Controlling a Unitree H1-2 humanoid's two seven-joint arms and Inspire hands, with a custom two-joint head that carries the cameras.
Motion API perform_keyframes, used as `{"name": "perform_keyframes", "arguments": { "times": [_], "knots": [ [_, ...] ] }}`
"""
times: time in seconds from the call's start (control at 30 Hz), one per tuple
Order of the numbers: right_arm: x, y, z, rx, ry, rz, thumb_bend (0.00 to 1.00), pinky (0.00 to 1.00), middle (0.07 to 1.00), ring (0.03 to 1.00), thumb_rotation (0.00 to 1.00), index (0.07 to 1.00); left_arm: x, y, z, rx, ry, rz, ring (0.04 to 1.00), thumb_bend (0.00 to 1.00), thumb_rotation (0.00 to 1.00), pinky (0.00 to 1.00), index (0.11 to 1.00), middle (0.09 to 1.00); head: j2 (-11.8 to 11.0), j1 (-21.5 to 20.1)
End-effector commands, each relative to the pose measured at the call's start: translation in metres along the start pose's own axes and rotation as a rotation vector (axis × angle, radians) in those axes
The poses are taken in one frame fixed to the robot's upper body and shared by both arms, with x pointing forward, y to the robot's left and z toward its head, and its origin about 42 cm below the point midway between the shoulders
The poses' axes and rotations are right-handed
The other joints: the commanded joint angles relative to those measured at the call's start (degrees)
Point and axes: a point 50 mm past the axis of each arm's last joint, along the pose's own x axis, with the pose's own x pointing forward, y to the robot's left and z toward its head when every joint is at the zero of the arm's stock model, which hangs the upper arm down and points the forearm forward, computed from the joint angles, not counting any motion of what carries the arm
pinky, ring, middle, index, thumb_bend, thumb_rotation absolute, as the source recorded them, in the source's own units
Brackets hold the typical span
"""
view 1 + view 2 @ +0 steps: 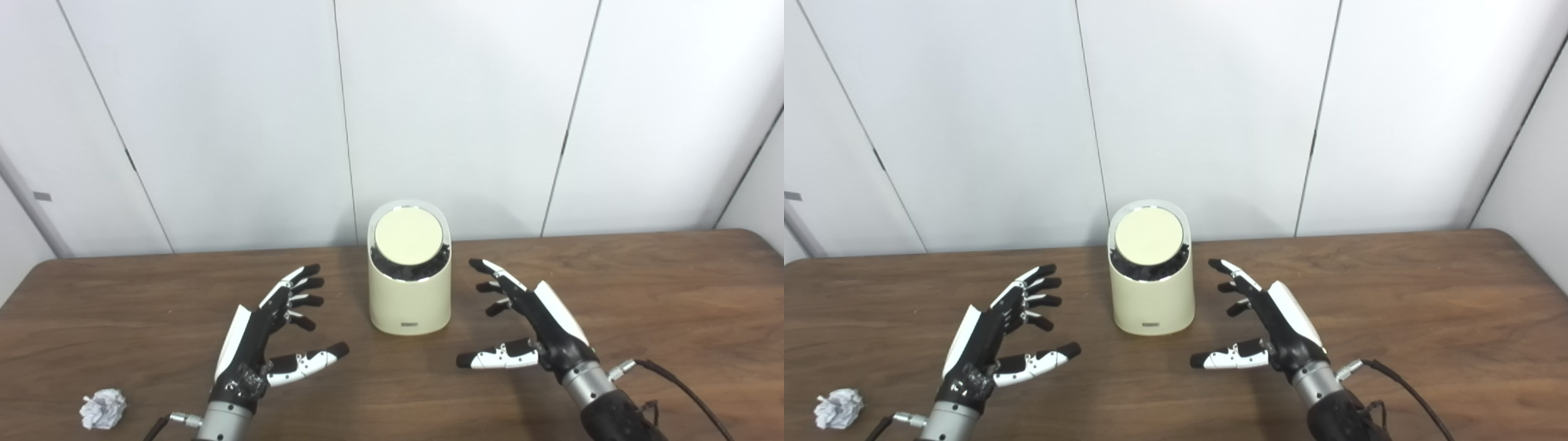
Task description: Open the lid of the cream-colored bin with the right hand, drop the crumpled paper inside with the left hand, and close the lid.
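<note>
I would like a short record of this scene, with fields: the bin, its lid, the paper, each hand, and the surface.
bin: cream-colored bin, upright, mid-table, between the two hands
lid: round lid, closed, tilted toward the camera
paper: crumpled paper, on the table near the front left edge, apart from both hands
left hand: left hand, open, holds nothing, left of the bin
right hand: right hand, open, holds nothing, right of the bin
surface: brown wooden table
</note>
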Motion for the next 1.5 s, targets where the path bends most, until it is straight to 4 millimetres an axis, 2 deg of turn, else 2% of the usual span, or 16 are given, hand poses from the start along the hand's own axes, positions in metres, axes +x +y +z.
{"name": "perform_keyframes", "arguments": {
  "times": [0.0,0.17,0.5,0.63,0.73,0.87,1.03,1.23,1.47],
  "knots": [
    [0.009,-0.014,0.016,-0.024,-0.082,-0.04,0.81,0.62,0.912,0.817,0.21,0.906,0.012,0.007,0.016,0.001,-0.087,0.027,0.733,0.74,0.07,0.56,0.879,0.82,0.0,0.0],
    [0.01,-0.014,0.015,-0.012,-0.08,-0.038,0.82,0.6,0.912,0.813,0.22,0.907,0.014,0.007,0.015,-0.003,-0.089,0.023,0.731,0.73,0.05,0.56,0.882,0.82,-0.2,-0.2],
    [0.013,-0.014,0.015,-0.022,-0.086,-0.04,0.8,0.62,0.911,0.805,0.24,0.909,0.016,0.005,0.013,0.005,-0.091,0.019,0.722,0.74,0.06,0.55,0.874,0.814,-0.5,0.2],
    [0.015,-0.012,0.018,-0.007,-0.085,-0.071,0.77,0.62,0.902,0.802,0.28,0.898,0.015,0.006,0.014,0.003,-0.093,0.017,0.723,0.74,0.04,0.56,0.87,0.814,-0.6,0.4],
    [0.02,-0.013,0.023,-0.02,-0.106,-0.095,0.75,0.67,0.907,0.821,0.34,0.916,0.015,0.006,0.015,0.001,-0.095,0.015,0.721,0.74,0.04,0.55,0.87,0.814,-0.6,0.4],
    [0.03,-0.018,0.029,-0.014,-0.107,-0.113,0.76,0.74,0.93,0.862,0.39,0.967,0.015,0.006,0.015,0.003,-0.091,0.015,0.723,0.74,0.05,0.55,0.871,0.816,-0.7,0.3],
    [0.05,-0.027,0.034,-0.022,-0.097,-0.14,0.84,0.82,0.958,0.92,0.45,1.0,0.014,0.005,0.015,0.007,-0.089,0.016,0.724,0.74,0.06,0.56,0.869,0.815,-0.7,0.5],
    [0.076,-0.037,0.053,-0.056,-0.096,-0.162,0.87,0.8,0.979,0.932,0.46,1.0,0.013,0.004,0.014,0.005,-0.087,0.012,0.731,0.74,0.07,0.56,0.869,0.818,-0.8,0.6],
    [0.099,-0.039,0.069,-0.083,-0.088,-0.161,0.86,0.68,0.945,0.888,0.42,1.0,0.012,0.001,0.015,0.001,-0.085,0.011,0.736,0.74,0.05,0.57,0.872,0.821,-0.6,0.8]
  ]
}}
